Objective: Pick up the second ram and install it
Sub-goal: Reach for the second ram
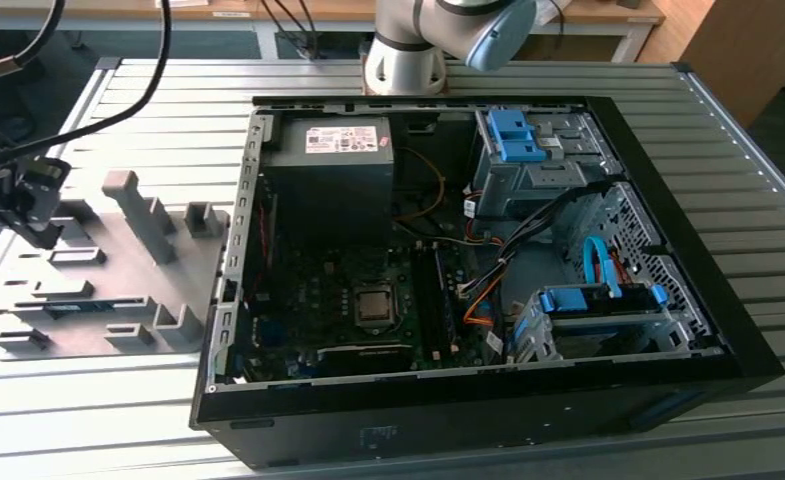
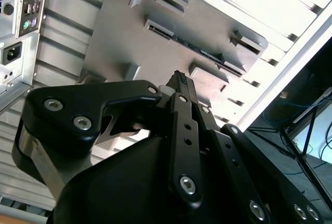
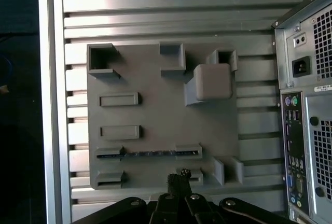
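Ram: I see the long, thin, dark blue-green memory stick [image 3: 148,153] sitting in the flat grey plastic holder plate [image 3: 155,110], between two of the plate's low blocks.
Gripper: my black gripper [image 2: 179,79] hangs over the plate's edge, near the memory stick but not touching it.
Fingers: pressed together, with nothing between them.
Computer: the open black computer case [image 1: 499,400] sits beside the plate on the ribbed metal surface [image 1: 739,150].
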Motion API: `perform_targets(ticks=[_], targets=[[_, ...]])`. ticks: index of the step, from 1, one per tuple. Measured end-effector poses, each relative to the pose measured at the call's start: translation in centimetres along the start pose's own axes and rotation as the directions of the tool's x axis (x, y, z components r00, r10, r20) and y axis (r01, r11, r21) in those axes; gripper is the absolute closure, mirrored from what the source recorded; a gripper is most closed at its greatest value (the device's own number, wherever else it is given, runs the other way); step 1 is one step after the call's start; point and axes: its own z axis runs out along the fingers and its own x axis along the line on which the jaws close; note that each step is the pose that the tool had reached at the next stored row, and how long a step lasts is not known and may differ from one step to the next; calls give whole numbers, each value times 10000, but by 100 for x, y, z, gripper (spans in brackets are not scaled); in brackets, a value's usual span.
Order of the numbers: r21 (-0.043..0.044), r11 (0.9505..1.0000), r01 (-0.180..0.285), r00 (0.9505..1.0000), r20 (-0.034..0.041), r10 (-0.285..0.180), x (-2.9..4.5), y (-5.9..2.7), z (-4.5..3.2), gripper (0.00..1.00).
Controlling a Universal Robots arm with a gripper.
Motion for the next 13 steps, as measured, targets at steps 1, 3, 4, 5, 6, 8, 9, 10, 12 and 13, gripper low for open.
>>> perform_targets(ticks=[1,3,4,5,6,8,9,10,12,13], targets=[[0,10000,0,10000,0,0,1,-1,18,90],[3,10000,1,10000,-1,-1,23,-5,52,90],[4,10000,1,10000,-2,-1,43,-7,64,90],[4,10000,1,10000,-2,-1,62,-6,75,90],[2,10000,1,10000,0,-1,80,-2,85,90],[3,10000,2,10000,0,-2,108,23,98,90],[3,10000,2,10000,-1,-2,122,40,104,90],[2,10000,1,10000,1,-1,133,51,112,90],[1,10000,0,10000,2,0,153,65,130,90],[4,10000,2,10000,-2,-2,155,65,133,90]])
